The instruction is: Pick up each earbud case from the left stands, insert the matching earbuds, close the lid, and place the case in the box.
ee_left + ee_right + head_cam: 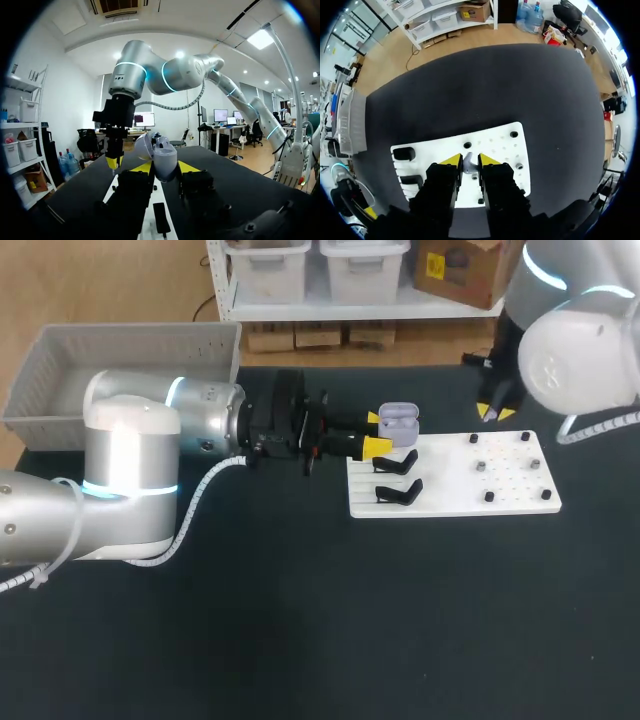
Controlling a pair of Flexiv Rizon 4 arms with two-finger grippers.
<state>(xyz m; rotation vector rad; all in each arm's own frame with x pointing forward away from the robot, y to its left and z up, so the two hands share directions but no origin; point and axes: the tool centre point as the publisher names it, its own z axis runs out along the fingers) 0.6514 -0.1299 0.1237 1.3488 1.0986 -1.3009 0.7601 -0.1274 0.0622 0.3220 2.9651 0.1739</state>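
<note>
The left gripper (165, 167) pinches a lavender earbud case (163, 156), lid open, between its yellow tips, at the white board's (450, 502) far left corner, just beyond two black stands (398, 462). The right gripper (469, 160) is over the board, fingers nearly together, nipping a small pale earbud (468, 164).

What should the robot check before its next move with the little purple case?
1. The purple case is gripped by the left end effector: ok.
2. The lid is open: ok.
3. The right end effector is shut on a small pale piece, likely an earbud: ok.
4. The right end effector is lined up above the purple case: not ok; it hangs over the white board, beside the case.
5. The piece matches this case: cannot tell.
</note>
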